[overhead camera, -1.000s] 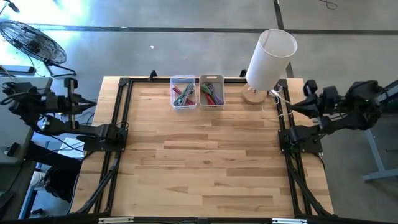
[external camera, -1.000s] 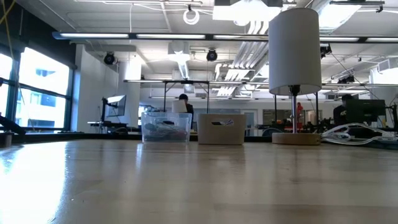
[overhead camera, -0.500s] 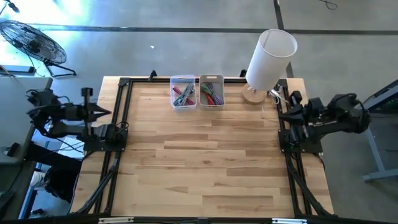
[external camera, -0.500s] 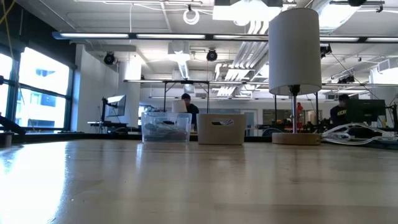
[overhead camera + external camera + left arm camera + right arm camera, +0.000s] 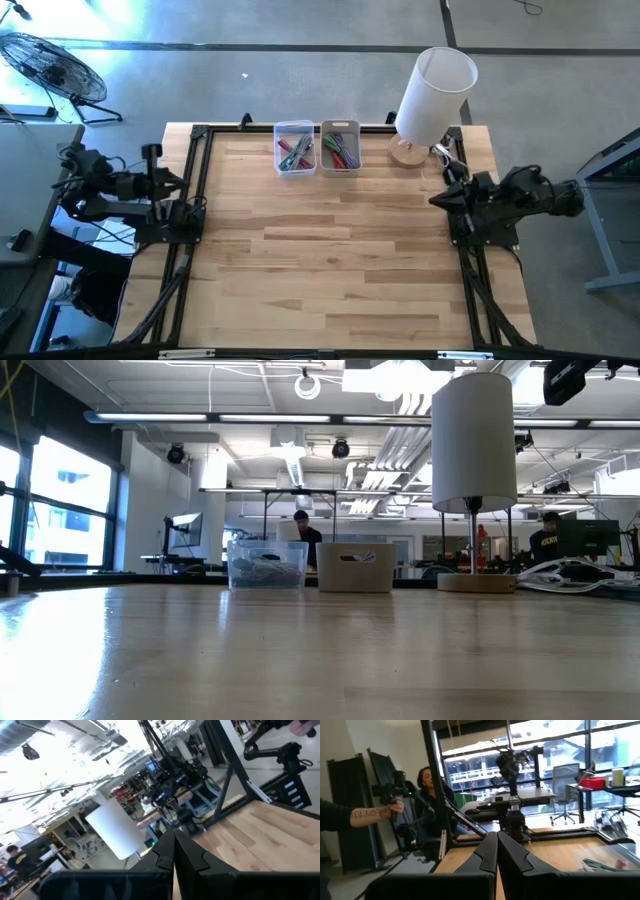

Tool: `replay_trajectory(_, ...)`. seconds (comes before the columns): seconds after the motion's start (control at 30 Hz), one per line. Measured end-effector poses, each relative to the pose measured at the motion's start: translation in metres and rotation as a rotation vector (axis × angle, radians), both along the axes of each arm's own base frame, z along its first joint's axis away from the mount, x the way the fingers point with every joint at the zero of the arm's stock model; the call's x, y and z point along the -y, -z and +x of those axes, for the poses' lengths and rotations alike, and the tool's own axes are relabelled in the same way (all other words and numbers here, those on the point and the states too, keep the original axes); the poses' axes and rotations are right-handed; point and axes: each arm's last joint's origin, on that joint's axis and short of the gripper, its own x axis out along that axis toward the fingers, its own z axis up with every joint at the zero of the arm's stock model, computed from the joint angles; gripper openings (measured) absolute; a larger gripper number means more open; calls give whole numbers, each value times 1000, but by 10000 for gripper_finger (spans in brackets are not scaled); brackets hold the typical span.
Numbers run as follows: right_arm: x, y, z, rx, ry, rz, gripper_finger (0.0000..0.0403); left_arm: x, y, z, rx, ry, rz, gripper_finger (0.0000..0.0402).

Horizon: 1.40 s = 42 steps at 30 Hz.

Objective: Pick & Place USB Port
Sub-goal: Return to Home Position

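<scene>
two bins beside the lamp, transparent bin and gray bin, hold the charger cables; sorting looks finished. left gripper, well apart from the lamp, and right gripper, near it, are pinched together, empty.

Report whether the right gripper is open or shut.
Shut: the right gripper has its fingers touching, no gap between.

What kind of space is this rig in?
Likely an open-plan robotics lab or workshop office: exposed ducts and strip lights overhead, desks with a monitor and a person working beyond the wooden table, and a bare concrete floor with a pedestal fan.
</scene>
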Motion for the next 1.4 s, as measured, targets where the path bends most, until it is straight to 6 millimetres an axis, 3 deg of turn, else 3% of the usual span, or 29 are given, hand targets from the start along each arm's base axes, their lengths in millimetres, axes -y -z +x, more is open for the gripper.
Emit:
replay_trajectory(0.6,-5,38,21,78,-51,8,0,5,74,78,57,37,-137,0)
replay_trajectory(0.93,-7,68,30,56,-86,60,0,5,105,96,124,28,-248,0)
replay_trajectory(1.13,-7,79,31,120,-109,63,0,5,117,101,130,24,-264,0)
replay_trajectory(1.4,-8,92,34,76,-113,88,0,4,140,108,111,10,-392,0)
